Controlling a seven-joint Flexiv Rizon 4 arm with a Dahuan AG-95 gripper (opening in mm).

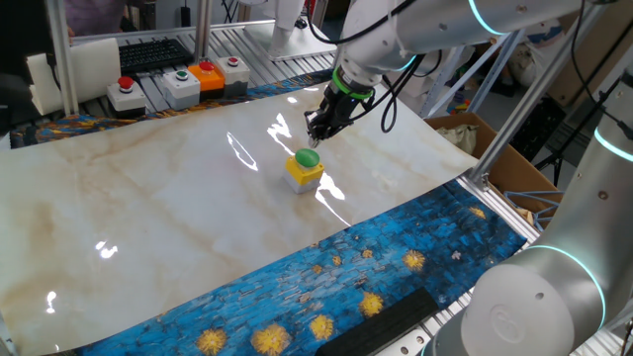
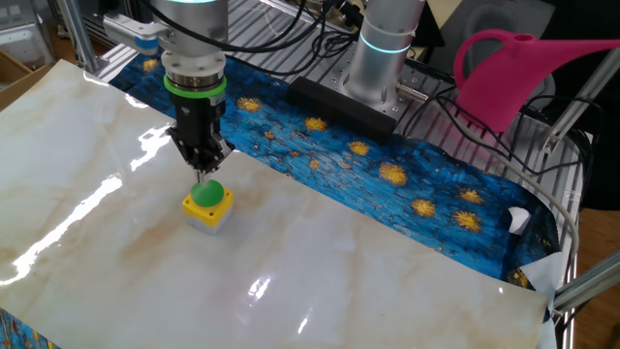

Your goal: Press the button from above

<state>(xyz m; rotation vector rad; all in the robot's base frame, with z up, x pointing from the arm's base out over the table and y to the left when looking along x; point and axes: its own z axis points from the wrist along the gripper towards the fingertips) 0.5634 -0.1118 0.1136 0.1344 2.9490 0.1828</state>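
One fixed view: button (image 1: 307,158), green dome up on a small yellow cube, sits mid-table on the marble sheet (image 1: 148,218), axis vertical, one cube corner toward cam. Gripper (image 1: 315,137) hangs just above it, tips pointing down; open/closed can't tell. Bare marble all round, edges well apart. Other fixed view: gripper (image 2: 202,173) right over dome (image 2: 205,193).

I have the arm reaching in from the upper right of one fixed view, wrist angled down toward the frame's centre, gripper (image 1: 315,137) pointing at the table. In the other fixed view the wrist stands vertical at upper left, green ring above the gripper (image 2: 203,173), fingers drawn to a narrow downward tip, fingertips touching.
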